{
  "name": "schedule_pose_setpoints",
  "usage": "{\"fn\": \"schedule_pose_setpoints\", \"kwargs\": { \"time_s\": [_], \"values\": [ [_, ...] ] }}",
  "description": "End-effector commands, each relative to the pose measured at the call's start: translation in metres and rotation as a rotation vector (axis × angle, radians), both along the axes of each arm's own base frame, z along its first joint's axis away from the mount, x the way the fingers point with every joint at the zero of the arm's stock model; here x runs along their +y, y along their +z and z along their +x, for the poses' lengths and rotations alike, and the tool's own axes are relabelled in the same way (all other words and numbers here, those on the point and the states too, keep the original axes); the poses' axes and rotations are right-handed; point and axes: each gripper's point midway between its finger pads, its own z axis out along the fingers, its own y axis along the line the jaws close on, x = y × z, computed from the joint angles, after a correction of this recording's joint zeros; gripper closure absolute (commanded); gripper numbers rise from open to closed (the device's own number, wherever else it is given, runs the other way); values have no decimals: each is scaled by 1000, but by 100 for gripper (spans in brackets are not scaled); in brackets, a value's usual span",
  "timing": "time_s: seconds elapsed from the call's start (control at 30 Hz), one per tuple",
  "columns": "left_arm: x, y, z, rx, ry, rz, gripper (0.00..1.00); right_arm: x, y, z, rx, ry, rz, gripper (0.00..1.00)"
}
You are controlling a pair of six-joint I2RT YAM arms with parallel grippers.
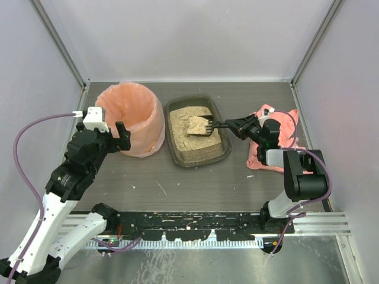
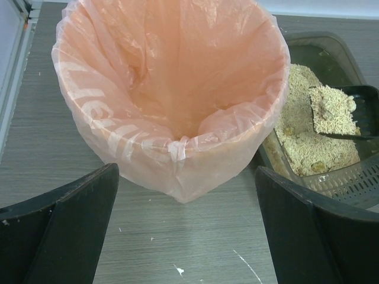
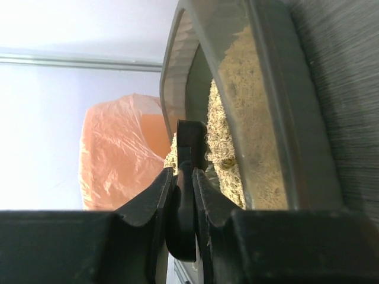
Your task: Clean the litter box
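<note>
Nearest me, above the grey desk, my left tool hangs with its fingers spread wide, holding nothing. It is just short of a round bin lined with a peach bag. My right tool is clamped on the handle of a dark scoop heaped with beige litter. The scoop sits over the litter box, a shallow dark tray at the middle of the desk, just right of the bin. A pink cloth lies under my right arm.
</note>
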Motion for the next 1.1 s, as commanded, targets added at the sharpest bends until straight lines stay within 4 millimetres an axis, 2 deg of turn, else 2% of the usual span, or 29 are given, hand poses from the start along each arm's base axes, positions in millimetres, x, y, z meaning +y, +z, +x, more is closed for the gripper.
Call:
{"fn": "schedule_pose_setpoints", "kwargs": {
  "time_s": [0.0, 0.03, 0.07, 0.17, 0.2, 0.27, 0.3, 0.33, 0.37, 0.4, 0.43, 0.5, 0.53, 0.6, 0.63, 0.73, 0.83, 0.93, 1.0, 1.03, 1.07],
  "values": [
    [3, 12, 2, -49, 22, -25, 0, 4, 48, 11, -167, 25, 4, 99],
    [3, 13, 2, -50, 21, -23, 0, -17, 43, 12, -138, -54, 22, 99],
    [4, 12, 2, -46, 22, -20, 0, -25, 42, 12, -128, -97, 43, 99],
    [5, 9, 2, -39, 28, -20, 1, 19, 53, 11, -192, 96, 10, 99],
    [3, 10, 2, -38, 23, -22, 1, 14, 51, 12, -184, 77, 15, 99],
    [3, 12, 3, -42, 19, -21, 0, -23, 41, 15, -130, -68, 73, 99],
    [4, 11, 2, -40, 24, -18, 0, -31, 42, 17, -140, -105, 104, 99],
    [5, 9, 2, -35, 29, -15, 0, -23, 46, 19, -162, -65, 119, 99],
    [6, 9, 2, -39, 34, -19, 1, -3, 52, 16, -189, 36, 126, 99],
    [5, 9, 2, -40, 31, -22, 1, 7, 55, 16, -206, 85, 148, 99],
    [4, 10, 2, -43, 24, -24, 1, 0, 57, 17, -211, 71, 186, 99],
    [3, 11, 3, -41, 20, -21, 1, -27, 52, 20, -196, -20, 271, 99],
    [3, 10, 3, -38, 23, -19, 1, -27, 52, 20, -198, -17, 303, 99],
    [5, 8, 3, -33, 32, -16, 1, 0, 54, 16, -211, 101, 321, 99],
    [4, 7, 3, -32, 28, -17, 1, 4, 56, 14, -219, 124, 325, 99],
    [4, 9, 4, -35, 28, -18, 0, -18, 54, 15, -222, 37, 316, 99],
    [5, 8, 5, -30, 31, -18, 1, 9, 56, 13, -220, 136, 254, 99],
    [3, 8, 6, -27, 23, -19, 0, -15, 55, 18, -208, 33, 234, 99],
    [4, 7, 5, -25, 26, -19, 0, 9, 56, 19, -204, 126, 166, 99],
    [4, 7, 5, -28, 27, -21, 0, 12, 57, 19, -207, 144, 146, 99],
    [4, 8, 5, -30, 25, -22, 0, 5, 57, 20, -204, 111, 149, 99]
  ]
}}
